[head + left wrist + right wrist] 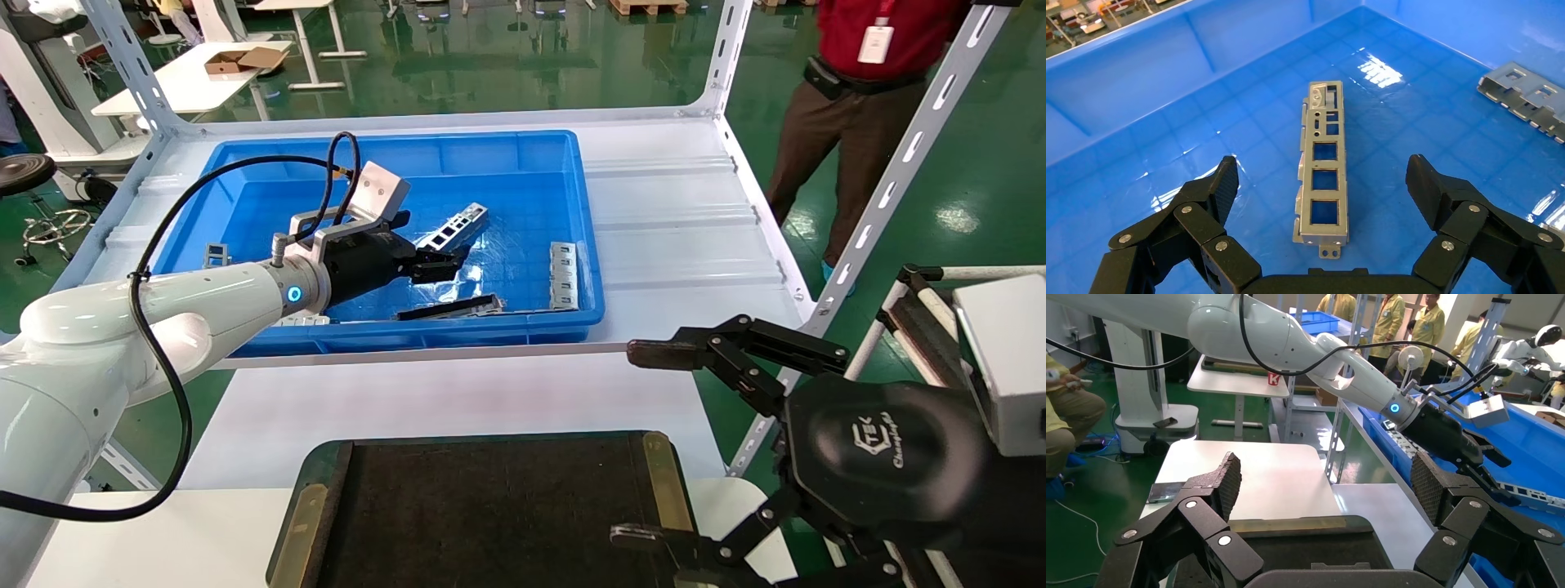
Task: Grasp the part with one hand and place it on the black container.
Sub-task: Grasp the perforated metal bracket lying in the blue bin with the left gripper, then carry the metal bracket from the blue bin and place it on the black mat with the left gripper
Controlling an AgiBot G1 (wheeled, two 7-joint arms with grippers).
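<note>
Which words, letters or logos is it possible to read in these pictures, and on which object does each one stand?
"Changingtek", under a logo that seems to read "CTEK": on the black housing of the right gripper, parked beside the black container.
"K", white on a red block: on a white table behind the left arm, right wrist view.
White badge on the person in the red shirt: too small to read.
Part, blue bin, left gripper: no text visible.

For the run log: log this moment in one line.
left claw: open, over part | part: in blue bin | right claw: open, idle
</note>
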